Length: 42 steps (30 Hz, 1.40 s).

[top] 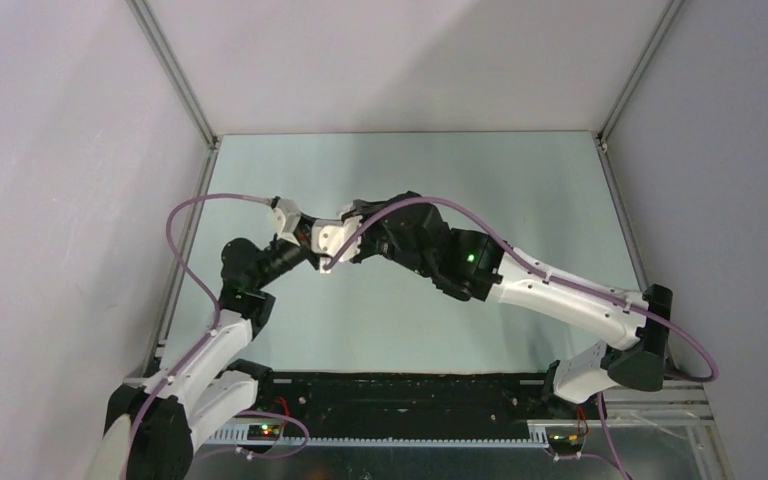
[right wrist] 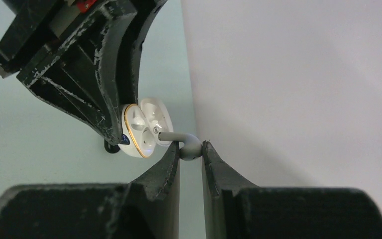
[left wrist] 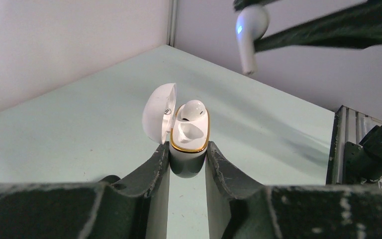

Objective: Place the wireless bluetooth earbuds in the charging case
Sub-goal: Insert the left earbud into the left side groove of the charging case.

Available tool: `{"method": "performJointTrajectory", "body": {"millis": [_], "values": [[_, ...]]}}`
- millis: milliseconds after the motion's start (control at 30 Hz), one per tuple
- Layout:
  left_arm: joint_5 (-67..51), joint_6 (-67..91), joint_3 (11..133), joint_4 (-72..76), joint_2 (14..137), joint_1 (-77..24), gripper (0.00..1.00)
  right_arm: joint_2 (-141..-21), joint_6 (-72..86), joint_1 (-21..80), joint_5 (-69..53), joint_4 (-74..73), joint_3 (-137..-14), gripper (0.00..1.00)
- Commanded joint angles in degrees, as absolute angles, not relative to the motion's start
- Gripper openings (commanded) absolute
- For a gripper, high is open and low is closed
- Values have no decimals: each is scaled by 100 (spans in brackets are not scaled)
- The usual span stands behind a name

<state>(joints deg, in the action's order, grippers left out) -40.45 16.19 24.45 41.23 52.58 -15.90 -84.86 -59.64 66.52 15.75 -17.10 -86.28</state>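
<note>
The left gripper (left wrist: 188,158) pinches the open case (left wrist: 195,144); the right gripper (right wrist: 190,150) pinches an earbud (left wrist: 250,27), which probably must next be aligned and lowered in.

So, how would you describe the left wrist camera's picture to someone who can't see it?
The left claw grips an open white charging case, lid flipped back, with one earbud already seated inside. A second earbud hangs at upper right, pinched by the right claw, above a pale green table.
</note>
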Motion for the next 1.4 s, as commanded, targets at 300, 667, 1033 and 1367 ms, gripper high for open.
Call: {"method": "performJointTrajectory", "body": {"millis": [300,667,1033,1367], "values": [[-4315,2126,2942,4264,5363,-1626,0,-8648,-4911,6568,1714,-3130,-9492,0],[-4430,2364,3069,4045,5336,-1650,0,-8279,-6441,6667,2048,-487,-8160,0],[-4443,2445,3041,4203,5331,-1670,0,-8433,-6548,6709,1748,-551,-8239,0],[-4391,2581,2989,4509,5276,-1670,0,-8529,-6483,6679,1536,-993,-8429,0]]}}
